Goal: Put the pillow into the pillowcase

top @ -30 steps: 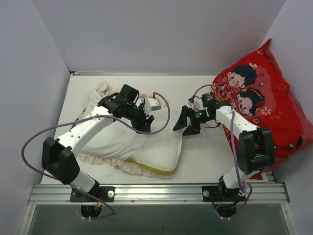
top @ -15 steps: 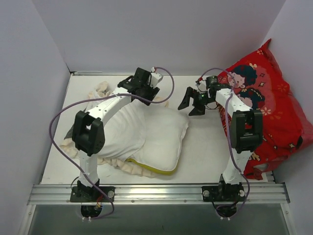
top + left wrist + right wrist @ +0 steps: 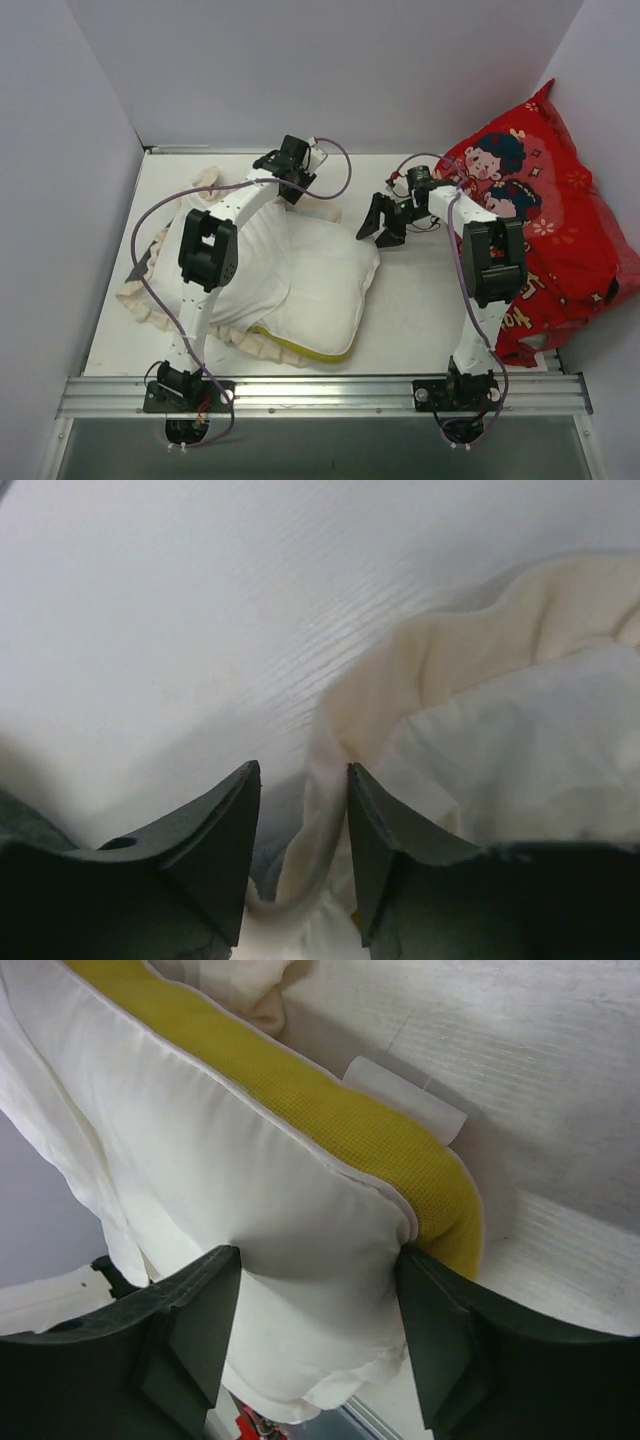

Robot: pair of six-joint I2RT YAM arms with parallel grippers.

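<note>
The white pillow (image 3: 325, 285) lies mid-table, its left part inside the pillowcase (image 3: 255, 270); its yellow strip (image 3: 305, 350) faces the near edge. The cream frill spreads at the left and far side. My left gripper (image 3: 298, 192) is at the case's far edge. In the left wrist view the gripper (image 3: 303, 770) is closing on a fold of frill (image 3: 430, 670). My right gripper (image 3: 380, 232) is at the pillow's far right corner. In the right wrist view the gripper (image 3: 320, 1255) has both fingers pressed on the plump corner (image 3: 230, 1140), next to the yellow strip (image 3: 350, 1130).
A big red cartoon cushion (image 3: 540, 220) leans on the right wall, close behind my right arm. White walls close in the left, back and right. A metal rail (image 3: 320, 395) runs along the near edge. Bare tabletop (image 3: 420, 310) shows right of the pillow.
My left arm swung from over the pillow to the far side, drawing the case's edge back; the left frill spread outward. My right gripper moved lower and sideways, staying by the pillow's far corner.
</note>
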